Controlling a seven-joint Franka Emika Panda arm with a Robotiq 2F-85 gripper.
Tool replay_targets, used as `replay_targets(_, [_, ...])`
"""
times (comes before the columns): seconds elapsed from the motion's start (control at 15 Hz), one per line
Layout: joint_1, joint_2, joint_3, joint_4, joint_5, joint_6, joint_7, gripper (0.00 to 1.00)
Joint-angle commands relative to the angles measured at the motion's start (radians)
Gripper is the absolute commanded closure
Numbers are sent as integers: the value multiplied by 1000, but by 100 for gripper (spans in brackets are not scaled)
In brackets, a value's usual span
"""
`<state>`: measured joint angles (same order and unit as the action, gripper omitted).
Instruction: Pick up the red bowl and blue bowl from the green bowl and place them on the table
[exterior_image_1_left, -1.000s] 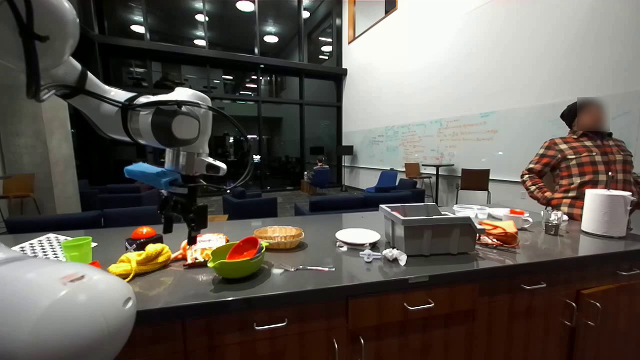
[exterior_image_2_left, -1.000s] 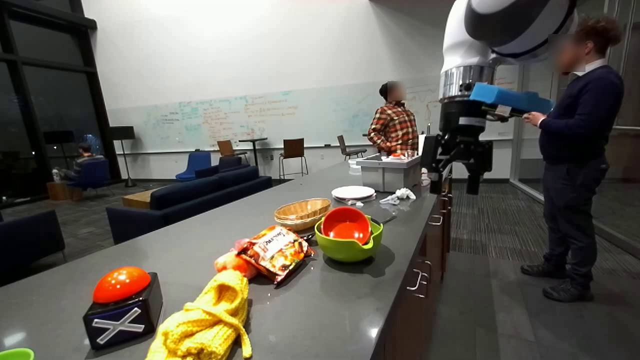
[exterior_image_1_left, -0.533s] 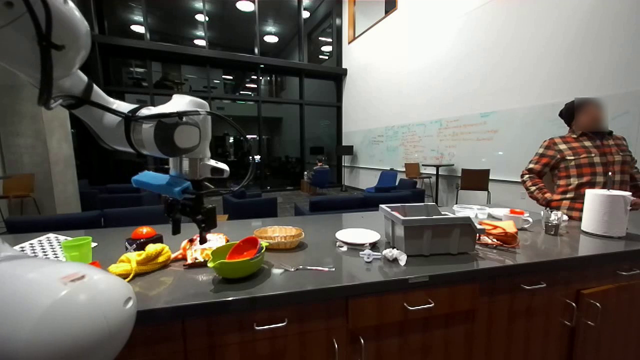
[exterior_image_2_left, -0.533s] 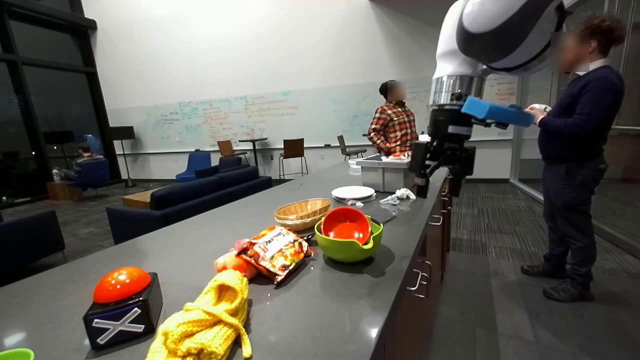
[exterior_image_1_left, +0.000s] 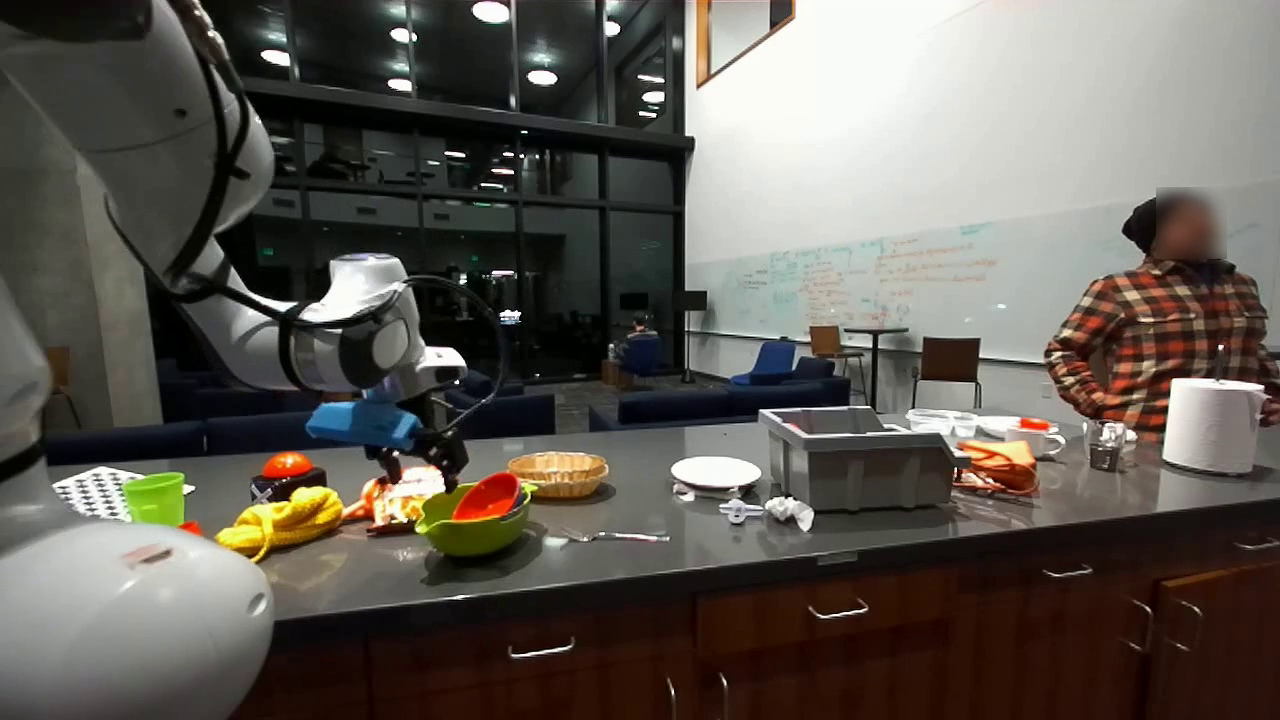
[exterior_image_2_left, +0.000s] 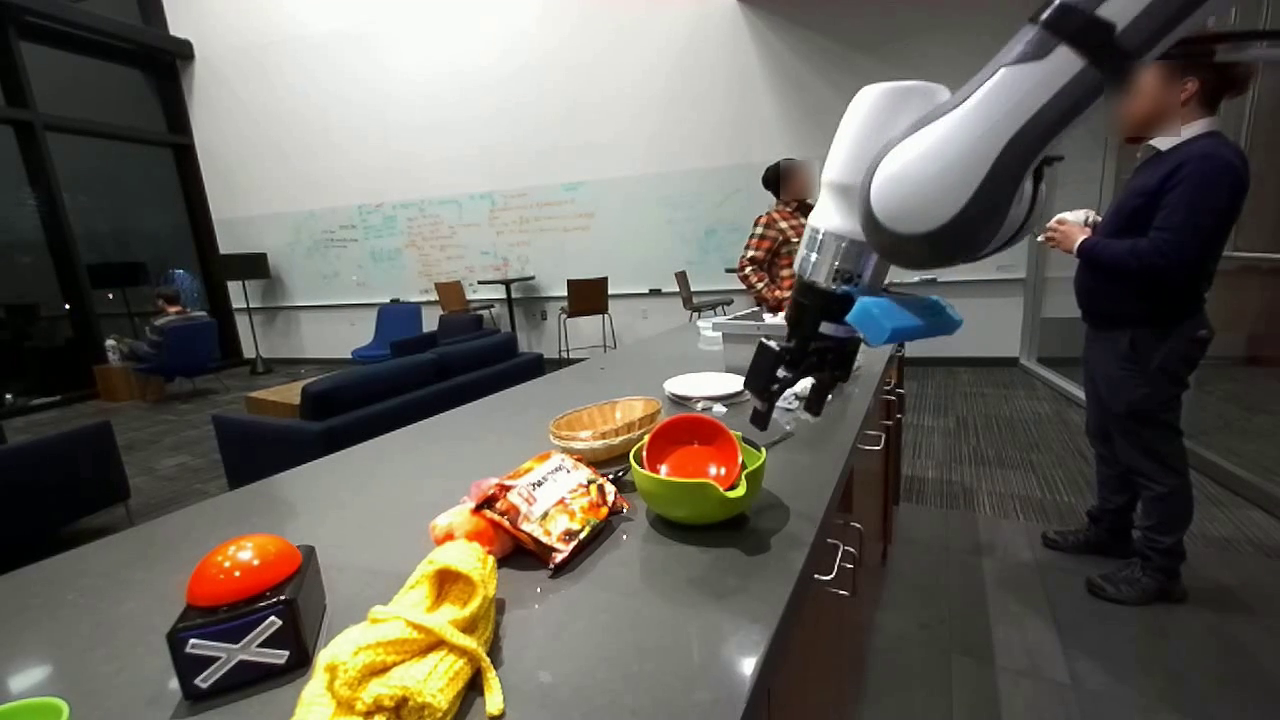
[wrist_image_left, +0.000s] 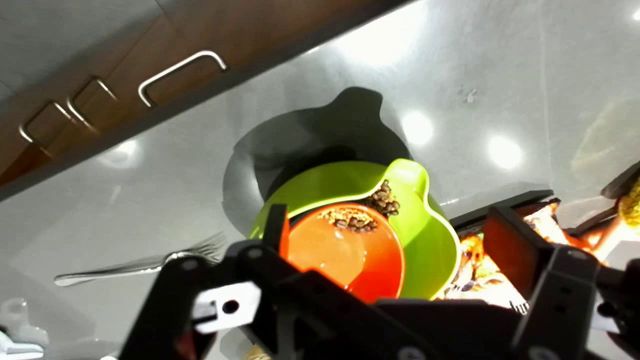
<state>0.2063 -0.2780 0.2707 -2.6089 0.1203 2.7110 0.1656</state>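
Observation:
The red bowl (exterior_image_1_left: 487, 497) lies tilted inside the lime-green bowl (exterior_image_1_left: 470, 537) on the dark grey table (exterior_image_1_left: 640, 570). Both bowls show in an exterior view, red (exterior_image_2_left: 692, 450) in green (exterior_image_2_left: 695, 505). A dark blue sliver, likely the blue bowl (exterior_image_1_left: 522, 496), shows beside the red one; the rest is hidden. In the wrist view, brown beans and yellow bits lie in the red bowl (wrist_image_left: 345, 250) and beside it in the green bowl (wrist_image_left: 430, 250). My gripper (exterior_image_2_left: 790, 410) is open and empty, tilted, above and apart from the bowls; it also shows in the wrist view (wrist_image_left: 395, 240).
A shiny snack bag (exterior_image_2_left: 555, 505) lies beside the green bowl, with a wicker basket (exterior_image_2_left: 605, 430) behind. A fork (exterior_image_1_left: 615, 537) lies near the bowls. A white plate (exterior_image_1_left: 715, 472), grey bin (exterior_image_1_left: 865, 470), yellow knitted item (exterior_image_2_left: 410, 640) and red button (exterior_image_2_left: 245, 570) also stand on the counter.
My gripper has come down and moved closer to the bowls, and it has tilted. The bowls have not moved.

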Motion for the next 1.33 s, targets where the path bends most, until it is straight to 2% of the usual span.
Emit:
replay_targets(0.0, [-62,113,48,47,-168,129,103,0])
replay_targets(0.27, [-143,183,91,109,-413,177,265,0])
replay_targets(0.4, [-151,210,95,150,-485,157,308,0])
replay_targets(0.47, [-131,217,92,165,-461,131,284,0])
replay_targets(0.53, [-131,189,78,121,-441,159,271,0])
replay_targets(0.93, [-129,213,88,151,-441,148,271,0])
replay_targets(1.0, [-155,221,81,150,-533,215,294,0])
replay_targets(1.27, [-253,250,69,190,-888,327,469,0])
